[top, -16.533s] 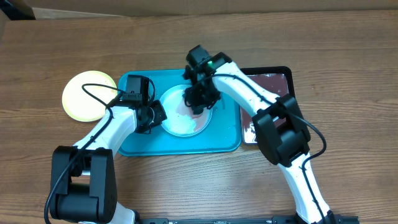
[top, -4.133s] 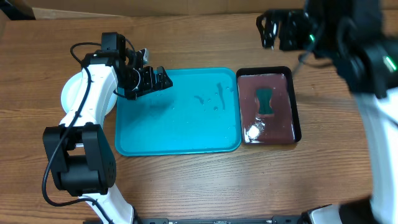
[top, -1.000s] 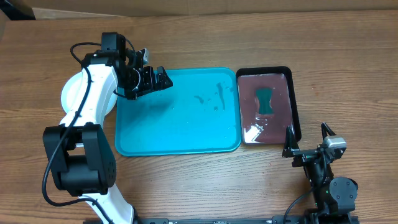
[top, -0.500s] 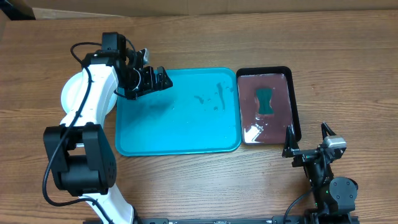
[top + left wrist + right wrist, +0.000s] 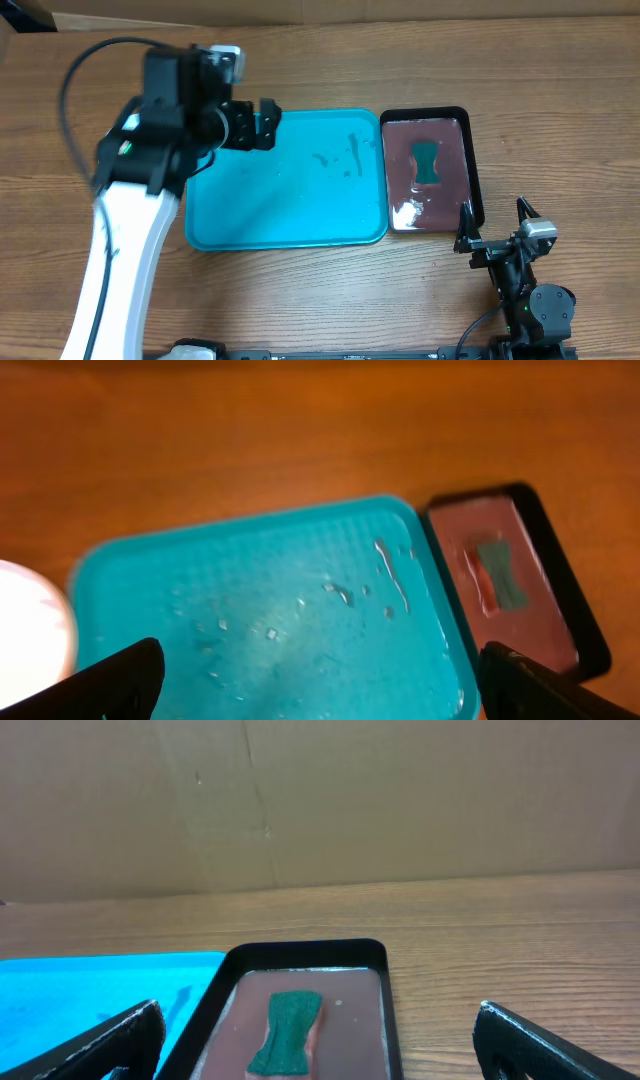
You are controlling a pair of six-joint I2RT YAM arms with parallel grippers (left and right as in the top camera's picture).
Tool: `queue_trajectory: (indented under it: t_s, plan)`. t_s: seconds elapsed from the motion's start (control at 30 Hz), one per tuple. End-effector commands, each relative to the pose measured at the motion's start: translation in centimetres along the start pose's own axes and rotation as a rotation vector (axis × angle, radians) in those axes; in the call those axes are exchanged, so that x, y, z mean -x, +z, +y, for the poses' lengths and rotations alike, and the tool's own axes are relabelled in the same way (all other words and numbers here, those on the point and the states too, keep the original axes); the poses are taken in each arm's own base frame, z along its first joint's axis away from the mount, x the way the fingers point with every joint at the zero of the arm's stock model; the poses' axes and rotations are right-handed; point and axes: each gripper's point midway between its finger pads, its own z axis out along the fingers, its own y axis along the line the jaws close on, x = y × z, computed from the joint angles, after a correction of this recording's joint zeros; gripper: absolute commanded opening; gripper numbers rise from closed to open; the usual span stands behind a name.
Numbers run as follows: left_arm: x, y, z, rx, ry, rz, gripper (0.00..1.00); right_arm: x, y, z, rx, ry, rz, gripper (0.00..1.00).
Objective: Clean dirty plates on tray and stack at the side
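Observation:
The turquoise tray (image 5: 290,205) lies bare except for wet streaks and droplets (image 5: 390,570). The plates show only in the left wrist view, as a pale round shape (image 5: 28,622) at the left edge beside the tray (image 5: 270,610); in the overhead view my raised left arm hides them. My left gripper (image 5: 256,126) hangs open and empty above the tray's far left corner, its fingers (image 5: 112,680) spread wide. At the table's near right corner my right gripper (image 5: 494,222) rests open and empty, facing the black tray.
A black tray (image 5: 474,165) of reddish water stands right of the turquoise tray, with a green sponge (image 5: 428,162) lying in it. The sponge (image 5: 287,1032) and black tray (image 5: 300,952) lie straight ahead of the right wrist. A cardboard wall (image 5: 320,800) stands behind the table.
My left arm has swung up off the table toward the camera and now covers the plates at the left. The right arm has moved across to the near right corner.

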Motion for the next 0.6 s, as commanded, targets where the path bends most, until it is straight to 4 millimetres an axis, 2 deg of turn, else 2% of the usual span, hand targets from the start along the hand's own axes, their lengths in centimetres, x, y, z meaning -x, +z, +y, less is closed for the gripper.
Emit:
queue_trajectory:
  t_s: [0.0,0.1,0.2,0.37,0.57]
  plan:
    - [1.2,-4.1,1.3,0.101,0.022,-0.114,1.0,-0.1,0.0,-0.3,-0.014,-0.007,-0.007,1.0]
    - [1.1,-6.5,1.2,0.108,0.025,-0.169,1.0,-0.1,0.0,-0.3,-0.014,-0.007,-0.007,1.0]
    - [-0.2,-8.3,1.5,0.128,0.022,-0.204,1.0,-0.1,0.0,-0.3,-0.014,-0.008,-0.007,1.0]
    - [-4.8,-9.1,2.4,0.141,0.001,-0.219,1.0,-0.1,0.0,-0.3,-0.014,-0.007,-0.007,1.0]
    - [-7.1,-10.5,3.1,0.15,0.018,-0.467,1.0,-0.1,0.0,-0.3,-0.014,-0.008,-0.007,1.0]
